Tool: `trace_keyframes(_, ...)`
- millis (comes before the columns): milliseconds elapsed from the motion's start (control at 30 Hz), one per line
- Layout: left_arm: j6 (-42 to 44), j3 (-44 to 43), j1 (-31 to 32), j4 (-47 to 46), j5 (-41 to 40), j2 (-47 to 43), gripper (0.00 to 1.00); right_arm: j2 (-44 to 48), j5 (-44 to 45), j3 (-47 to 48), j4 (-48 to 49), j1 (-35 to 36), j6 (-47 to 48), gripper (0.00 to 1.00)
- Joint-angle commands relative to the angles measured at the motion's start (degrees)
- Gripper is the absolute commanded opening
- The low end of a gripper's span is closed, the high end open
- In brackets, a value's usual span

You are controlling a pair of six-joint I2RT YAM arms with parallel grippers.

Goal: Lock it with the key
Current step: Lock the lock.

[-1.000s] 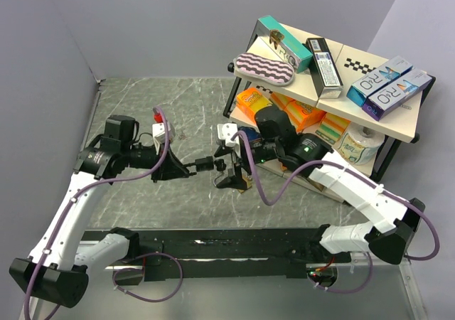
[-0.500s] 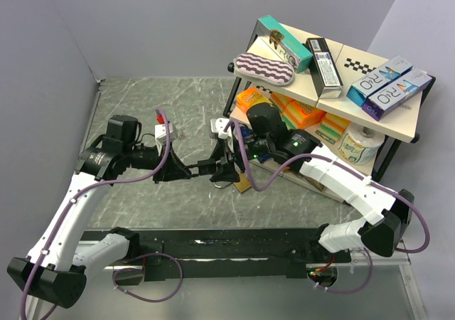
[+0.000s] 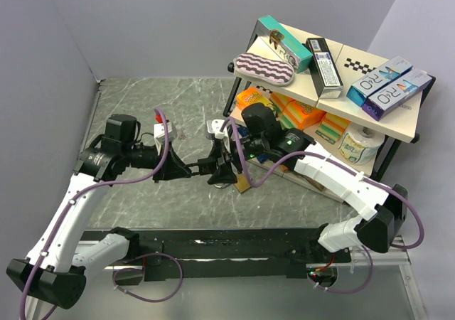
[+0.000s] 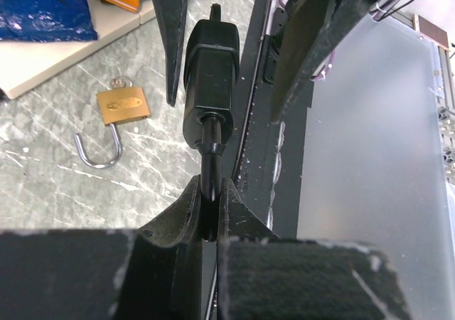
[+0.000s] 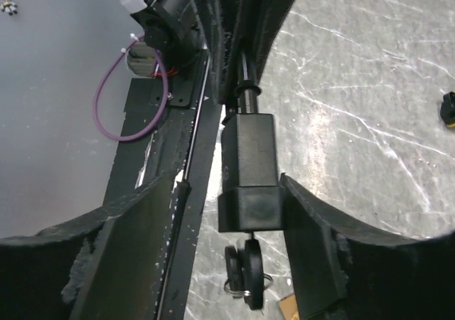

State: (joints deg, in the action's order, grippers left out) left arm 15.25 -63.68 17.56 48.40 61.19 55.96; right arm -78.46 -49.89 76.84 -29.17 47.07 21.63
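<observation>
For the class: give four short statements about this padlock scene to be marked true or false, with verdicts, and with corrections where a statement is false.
1. The padlock lies on the table with its shackle swung open. True.
2. The left gripper is open and holds nothing. False: it is shut on the thin stem of the black block.
3. The right gripper straddles the black block. True.
4. The right gripper holds the padlock. False: the padlock lies on the table, apart from both grippers.

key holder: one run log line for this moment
left gripper: shut on key holder stem | right gripper: open around holder body | padlock: open, lying on table
</observation>
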Motion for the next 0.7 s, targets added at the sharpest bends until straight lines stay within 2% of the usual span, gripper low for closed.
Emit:
trace_keyframes(0,-0.7,-3.3,0.1,-5.9,4.1,-1.7,0.01,-0.6,-3.0,1.1,0.8,0.2,-0.4,0.64)
trace_keyframes(133,-0.9,-3.0,0.1,-6.6,3.4,-1.9,0.01,0.0,-4.2,0.8,1.6,0.5,-0.9,0.49)
trace_keyframes(167,-1.0,-2.9,0.1,-6.7,3.2,-2.0,0.01,0.0,-4.5,0.8,1.7,0.3,-1.1,0.38)
trace_keyframes(333,-1.7,-1.9,0.2,-9.2,0.7,-2.9,0.01,-0.3,-8.2,1.8,0.9,0.3,-1.2,0.15)
trace_keyframes(367,-1.6,-1.7,0.2,-9.6,0.7,-3.0,0.01,-0.4,-8.6,1.9,0.8,0.3,-1.5,0.03)
trace_keyframes(400,-1.4,-1.4,0.3,-10.0,0.6,-3.3,0.01,-0.4,-8.8,2.0,1.1,0.3,-1.7,0.00)
trace_keyframes(667,-4.6,0.9,2.6,-15.3,-0.2,-3.9,0.01,-1.7,-12.7,4.2,1.2,0.5,-4.0,0.00)
